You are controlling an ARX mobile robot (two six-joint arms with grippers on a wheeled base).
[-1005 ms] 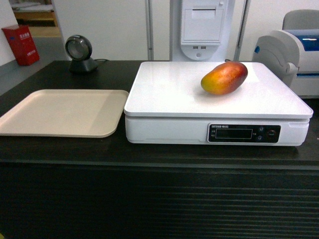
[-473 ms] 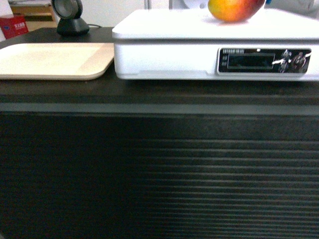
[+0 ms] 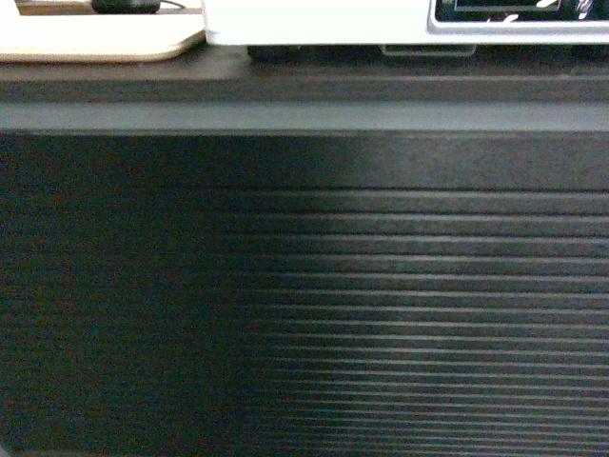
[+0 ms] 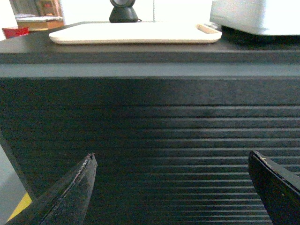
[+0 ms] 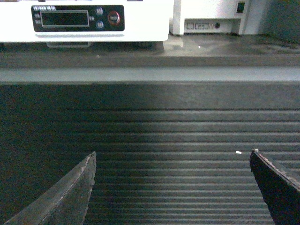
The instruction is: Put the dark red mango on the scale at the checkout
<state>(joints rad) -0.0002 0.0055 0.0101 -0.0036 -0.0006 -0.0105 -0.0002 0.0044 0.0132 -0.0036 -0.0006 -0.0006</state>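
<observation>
The dark red mango is out of view in every frame. Only the white scale's lower front point(image 3: 314, 24) shows at the top of the head view; its black display panel point(image 5: 77, 18) faces the right wrist camera, and its corner point(image 4: 255, 16) shows top right in the left wrist view. The checkout's ribbed dark front point(image 3: 304, 305) fills most of each frame. My left gripper point(image 4: 171, 157) is open, empty, below the counter edge. My right gripper point(image 5: 172, 154) is also open and empty, facing the ribbed panel under the scale.
A beige tray point(image 4: 133, 33) lies on the counter left of the scale, with a black round scanner point(image 4: 123, 11) behind it. A white device point(image 5: 211, 16) stands right of the scale. The counter's grey front lip point(image 3: 304, 116) runs across all views.
The head view has dropped: the mango and the scale top slid up out of frame, and the ribbed counter front now fills it.
</observation>
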